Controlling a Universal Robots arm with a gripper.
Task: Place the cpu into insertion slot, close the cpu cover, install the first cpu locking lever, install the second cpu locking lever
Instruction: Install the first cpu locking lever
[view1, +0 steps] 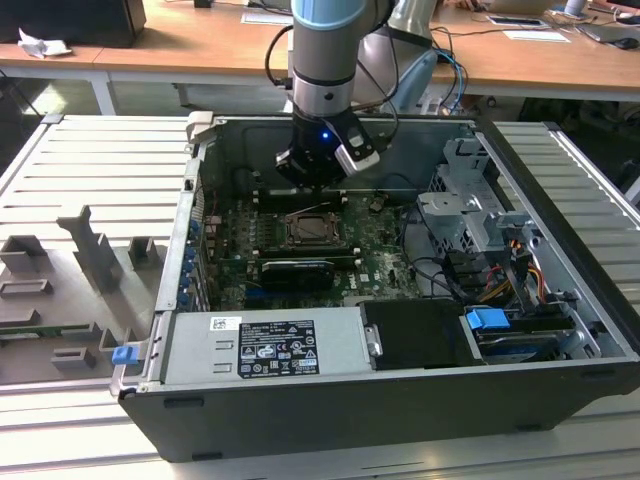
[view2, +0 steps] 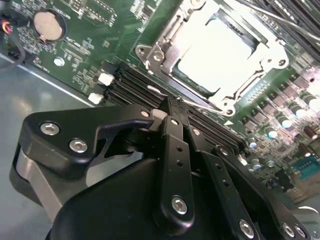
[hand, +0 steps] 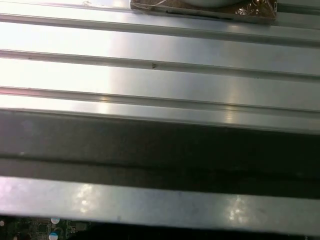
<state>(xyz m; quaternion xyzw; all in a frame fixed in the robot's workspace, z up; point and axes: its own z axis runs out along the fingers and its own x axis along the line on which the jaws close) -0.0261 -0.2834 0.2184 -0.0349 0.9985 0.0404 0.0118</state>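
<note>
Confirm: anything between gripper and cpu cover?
Nothing visible. The gripper tip sits right at the edge of the cover, which lies over the cpu, next to the memory slots.

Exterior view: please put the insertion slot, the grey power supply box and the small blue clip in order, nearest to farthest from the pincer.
1. insertion slot, on the green board just below the pincer.
2. grey power supply box, along the near wall of the case.
3. small blue clip, outside the case, at the exterior view's left.
</note>
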